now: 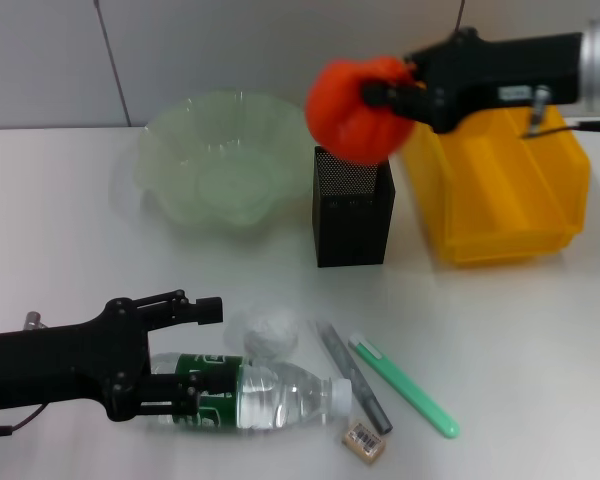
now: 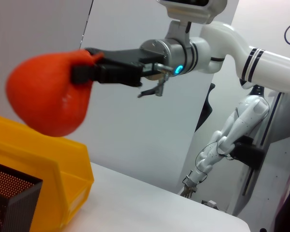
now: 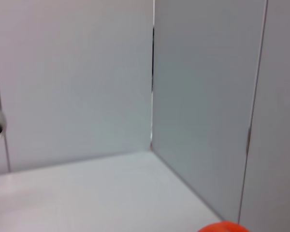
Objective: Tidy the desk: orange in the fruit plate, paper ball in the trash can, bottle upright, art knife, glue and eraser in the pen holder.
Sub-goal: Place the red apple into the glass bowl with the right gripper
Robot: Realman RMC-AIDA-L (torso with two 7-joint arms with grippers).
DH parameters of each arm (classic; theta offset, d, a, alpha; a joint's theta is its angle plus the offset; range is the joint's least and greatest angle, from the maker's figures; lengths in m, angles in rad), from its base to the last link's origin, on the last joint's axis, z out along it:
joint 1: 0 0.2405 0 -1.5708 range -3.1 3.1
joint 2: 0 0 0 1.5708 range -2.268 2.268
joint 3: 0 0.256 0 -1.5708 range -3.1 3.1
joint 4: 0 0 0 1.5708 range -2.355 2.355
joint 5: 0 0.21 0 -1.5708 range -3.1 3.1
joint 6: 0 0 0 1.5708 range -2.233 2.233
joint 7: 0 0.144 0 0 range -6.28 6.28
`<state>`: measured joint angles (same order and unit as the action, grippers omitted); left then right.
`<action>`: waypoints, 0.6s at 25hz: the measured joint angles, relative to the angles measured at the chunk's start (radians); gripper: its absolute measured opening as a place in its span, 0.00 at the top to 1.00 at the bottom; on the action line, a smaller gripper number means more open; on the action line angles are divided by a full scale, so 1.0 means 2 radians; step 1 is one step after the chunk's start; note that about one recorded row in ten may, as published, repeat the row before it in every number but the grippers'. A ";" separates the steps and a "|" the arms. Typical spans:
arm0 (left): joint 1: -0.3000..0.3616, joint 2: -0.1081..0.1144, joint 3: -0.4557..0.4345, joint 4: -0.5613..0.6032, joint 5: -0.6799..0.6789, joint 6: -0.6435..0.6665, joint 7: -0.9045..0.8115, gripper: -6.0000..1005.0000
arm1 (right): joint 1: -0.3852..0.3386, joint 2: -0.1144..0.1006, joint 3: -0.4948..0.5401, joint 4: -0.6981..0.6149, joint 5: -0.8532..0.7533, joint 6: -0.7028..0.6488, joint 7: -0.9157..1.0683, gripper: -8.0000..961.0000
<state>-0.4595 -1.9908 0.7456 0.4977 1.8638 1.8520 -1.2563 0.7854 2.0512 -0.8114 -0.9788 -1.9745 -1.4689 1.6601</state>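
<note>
Plate [image 1: 220, 160], holder [image 1: 352, 208] and can [image 1: 500, 195] show nothing inside. Right gripper [image 1: 385, 95] holds orange [image 1: 355, 108] above holder; left gripper [image 1: 185, 355], wide, hovers above lying bottle [image 1: 265, 393].

Both grippers matte black, angular housings. Left gripper [image 1: 185, 355]: linkage-type fingers, thin black cable at its rear end. Right gripper [image 1: 380, 85]: white label on the side, small silver lever underneath, mounted on a silver wrist cylinder with a blue-lit ring (seen from the left wrist). Arm links glossy white, black double stripes near one joint, cable bundle along the lower link.
</note>
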 joint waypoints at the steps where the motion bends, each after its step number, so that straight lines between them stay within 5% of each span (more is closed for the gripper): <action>1: 0.000 0.000 0.000 0.000 0.000 0.000 0.000 0.18 | 0.004 0.003 0.000 0.010 0.007 0.012 -0.010 0.89; 5: -0.001 -0.003 0.000 0.001 0.000 -0.002 0.002 0.18 | 0.026 0.014 -0.017 0.072 0.044 0.101 -0.046 0.90; 15: -0.002 -0.006 0.000 0.001 0.000 -0.003 0.004 0.18 | 0.096 0.015 -0.136 0.186 0.143 0.298 -0.061 0.91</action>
<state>-0.4632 -2.0022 0.7455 0.4993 1.8637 1.8467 -1.2477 0.9779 2.0817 -1.0830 -0.6063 -1.6878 -0.8727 1.5380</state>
